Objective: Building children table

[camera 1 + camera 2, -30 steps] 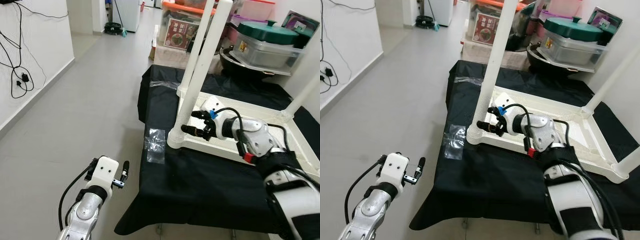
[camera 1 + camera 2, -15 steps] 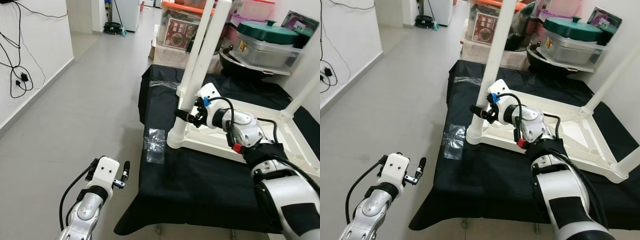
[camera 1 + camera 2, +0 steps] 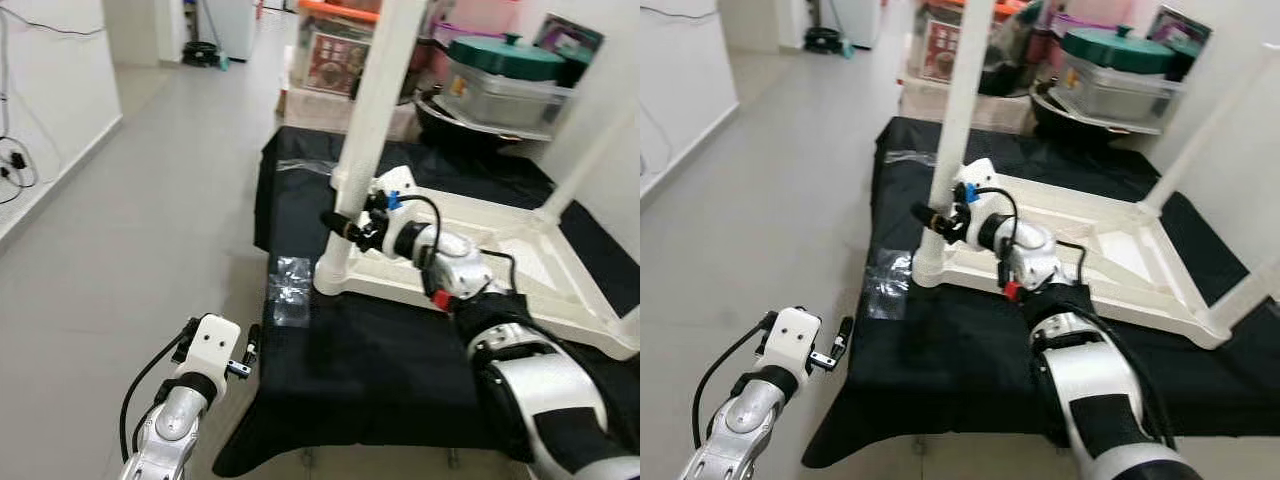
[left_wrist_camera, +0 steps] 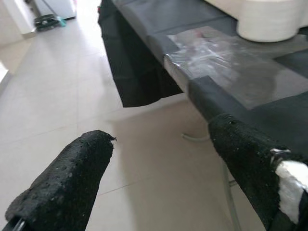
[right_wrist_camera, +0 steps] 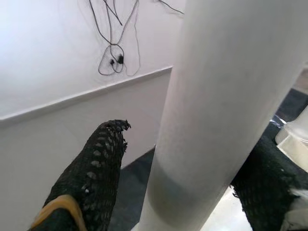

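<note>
A white children's table [image 3: 520, 270] lies upside down on a black-clothed table [image 3: 380, 380], its legs pointing up. My right gripper [image 3: 345, 228] is at the near-left leg [image 3: 368, 130], low down by its base. In the right wrist view the leg [image 5: 211, 110] stands between the two black fingers [image 5: 91, 178], with a gap showing on one side, so the gripper is open around it. My left gripper [image 3: 246, 345] hangs low off the table's front-left corner, open with nothing between its fingers [image 4: 67, 183].
Clear tape is stuck on the cloth by the table's left edge. Storage boxes and a pot with a green lid [image 3: 505, 60] are stacked behind. Open grey floor [image 3: 130, 230] lies to the left, with a white wall and hanging cables [image 3: 15, 160].
My right gripper has moved from inside the upturned table frame leftward to the near-left leg and now straddles it. The camera has shifted slightly. The left arm has stayed put.
</note>
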Robot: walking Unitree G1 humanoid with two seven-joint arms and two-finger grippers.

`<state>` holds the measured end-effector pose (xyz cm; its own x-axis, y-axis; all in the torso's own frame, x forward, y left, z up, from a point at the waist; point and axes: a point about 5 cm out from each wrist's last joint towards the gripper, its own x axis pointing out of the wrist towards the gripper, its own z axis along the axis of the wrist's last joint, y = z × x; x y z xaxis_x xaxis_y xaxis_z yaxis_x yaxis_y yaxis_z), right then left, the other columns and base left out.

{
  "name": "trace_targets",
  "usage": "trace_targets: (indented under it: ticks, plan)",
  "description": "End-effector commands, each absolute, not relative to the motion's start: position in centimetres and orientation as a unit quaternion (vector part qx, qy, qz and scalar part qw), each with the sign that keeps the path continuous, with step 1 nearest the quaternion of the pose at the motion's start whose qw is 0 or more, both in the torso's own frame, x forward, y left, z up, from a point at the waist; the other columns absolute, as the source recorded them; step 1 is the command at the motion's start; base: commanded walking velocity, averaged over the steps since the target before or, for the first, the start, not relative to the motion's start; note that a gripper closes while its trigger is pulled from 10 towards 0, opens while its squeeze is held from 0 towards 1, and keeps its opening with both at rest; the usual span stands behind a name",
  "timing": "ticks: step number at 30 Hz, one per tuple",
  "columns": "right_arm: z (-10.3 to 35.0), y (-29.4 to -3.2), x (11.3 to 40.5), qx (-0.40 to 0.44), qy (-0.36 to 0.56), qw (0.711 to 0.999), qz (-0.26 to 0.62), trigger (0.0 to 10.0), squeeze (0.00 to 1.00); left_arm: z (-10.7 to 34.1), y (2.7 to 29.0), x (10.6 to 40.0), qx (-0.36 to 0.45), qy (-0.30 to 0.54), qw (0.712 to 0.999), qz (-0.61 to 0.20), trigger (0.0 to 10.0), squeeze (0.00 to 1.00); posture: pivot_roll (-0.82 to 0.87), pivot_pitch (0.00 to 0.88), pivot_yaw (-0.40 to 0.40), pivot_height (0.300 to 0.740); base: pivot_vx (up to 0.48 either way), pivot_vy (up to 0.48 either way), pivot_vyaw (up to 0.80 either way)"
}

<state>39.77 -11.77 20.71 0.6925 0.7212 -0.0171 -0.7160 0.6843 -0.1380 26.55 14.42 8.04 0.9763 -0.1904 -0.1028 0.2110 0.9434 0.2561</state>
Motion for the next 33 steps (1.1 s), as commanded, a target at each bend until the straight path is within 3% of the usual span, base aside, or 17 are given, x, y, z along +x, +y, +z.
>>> trace_targets:
  ticks: [1,2,3,5,15,18,26,28,33]
  plan:
    - [19.8,-9.4,38.8,-0.058,-0.010,0.877,0.477,10.0,0.00,7.8,14.0,26.4,0.140,0.040,0.983,-0.109,10.0,0.00,0.11,0.000,-0.175,0.740,0.000,0.000,0.00]
    - [19.6,-9.4,38.1,-0.060,-0.012,0.848,0.527,10.0,0.00,7.8,14.0,26.4,0.139,0.040,0.983,-0.109,10.0,0.00,0.11,0.000,-0.175,0.740,0.000,0.000,0.00]
    - [19.6,-9.4,38.1,-0.060,-0.012,0.848,0.527,10.0,0.00,7.8,14.0,26.4,0.139,0.040,0.983,-0.109,10.0,0.00,0.11,0.000,-0.175,0.740,0.000,0.000,0.00]
    - [19.0,-10.1,37.0,-0.075,-0.005,0.806,0.587,10.0,0.00,7.7,14.1,26.3,0.139,0.042,0.983,-0.109,10.0,0.00,0.11,0.000,-0.175,0.740,0.000,0.000,0.00]
    - [17.6,-13.6,36.2,-0.111,0.031,0.796,0.595,10.0,0.00,7.6,14.9,26.0,0.139,0.047,0.984,-0.097,10.0,0.00,0.10,0.000,-0.172,0.740,0.000,0.000,0.00]
    - [17.7,-16.2,35.5,-0.118,0.040,0.792,0.597,10.0,0.00,7.3,15.5,25.6,0.142,0.054,0.984,-0.090,10.0,0.00,0.10,0.000,-0.170,0.740,0.000,0.000,0.00]
    - [18.1,-17.1,33.9,-0.099,0.037,0.765,0.635,10.0,0.00,7.3,15.8,25.5,0.144,0.056,0.984,-0.087,10.0,0.00,0.09,0.000,-0.163,0.740,0.000,0.000,0.00]
    - [17.8,-17.8,32.1,-0.098,0.043,0.745,0.658,10.0,0.00,7.3,15.9,25.4,0.144,0.058,0.984,-0.086,10.0,0.00,0.09,0.000,-0.158,0.740,0.000,0.000,0.00]
    - [17.5,-18.0,30.6,-0.088,0.042,0.737,0.669,10.0,0.00,7.1,16.1,25.3,0.146,0.061,0.984,-0.086,10.0,0.00,0.08,0.000,-0.150,0.740,0.000,0.000,0.00]
